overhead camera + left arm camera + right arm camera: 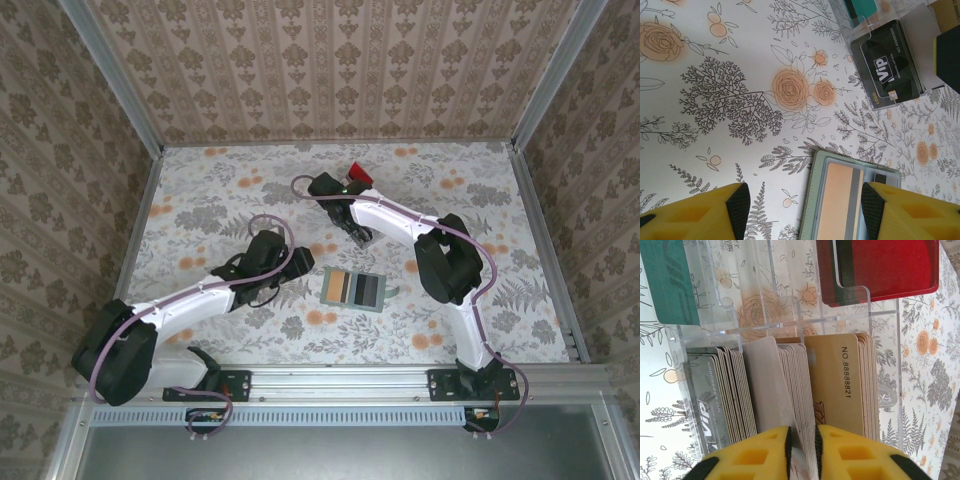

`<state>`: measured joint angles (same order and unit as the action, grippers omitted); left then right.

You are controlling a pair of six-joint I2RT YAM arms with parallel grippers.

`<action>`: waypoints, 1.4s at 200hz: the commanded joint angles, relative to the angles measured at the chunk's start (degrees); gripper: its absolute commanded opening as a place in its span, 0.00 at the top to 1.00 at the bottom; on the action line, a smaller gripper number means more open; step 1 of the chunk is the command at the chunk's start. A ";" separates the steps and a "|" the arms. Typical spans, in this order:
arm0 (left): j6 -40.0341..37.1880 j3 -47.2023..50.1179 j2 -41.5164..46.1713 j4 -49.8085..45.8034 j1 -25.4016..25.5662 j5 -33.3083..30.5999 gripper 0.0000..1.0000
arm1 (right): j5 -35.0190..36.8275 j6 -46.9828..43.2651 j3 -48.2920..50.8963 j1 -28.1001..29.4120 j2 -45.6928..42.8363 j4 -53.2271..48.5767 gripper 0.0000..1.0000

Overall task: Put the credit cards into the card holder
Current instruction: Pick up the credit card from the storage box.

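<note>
Fetching another card. Pinches with right gripper (802, 450) the beige cards (790, 390) upright in the tray (765, 320), far centre. Holds left gripper (805, 200) spread and empty beside the holder (356, 290), open mid-table, several cards already slotted. Next, probably: needs one card lifted straight up, free of its neighbours, then carried to a vacant slot.

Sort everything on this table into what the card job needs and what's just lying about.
Needed:
- credit cards, stacked in the tray
- card holder, lying open with cards already in it
- right end effector, at the stacks

Just there:
- clear tray, which merely stores the cards
- floral table cover
</note>
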<state>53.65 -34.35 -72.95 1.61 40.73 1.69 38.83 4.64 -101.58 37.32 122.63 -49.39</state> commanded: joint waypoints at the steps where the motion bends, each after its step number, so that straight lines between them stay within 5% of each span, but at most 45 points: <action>1: -1.35 1.15 1.05 -1.52 -0.46 0.43 0.37 | 2.48 -0.08 0.59 -0.37 -1.56 -0.20 0.82; 91: -1.44 1.22 1.05 -1.87 -0.82 0.71 0.36 | -2.86 2.31 0.34 -0.75 -4.86 -1.71 0.98; 139: -1.36 0.87 0.64 -1.61 -1.22 1.59 0.35 | -14.56 5.98 0.42 -2.99 -6.83 -2.79 1.00; 280: 2.75 -4.89 -8.29 14.30 -7.11 19.63 0.27 | -41.00 16.66 8.26 -11.51 -19.55 4.60 1.00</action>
<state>54.00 -37.63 -79.53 8.54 35.38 15.79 5.28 17.28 -95.77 27.11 107.50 -47.57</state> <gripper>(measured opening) 0.717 0.049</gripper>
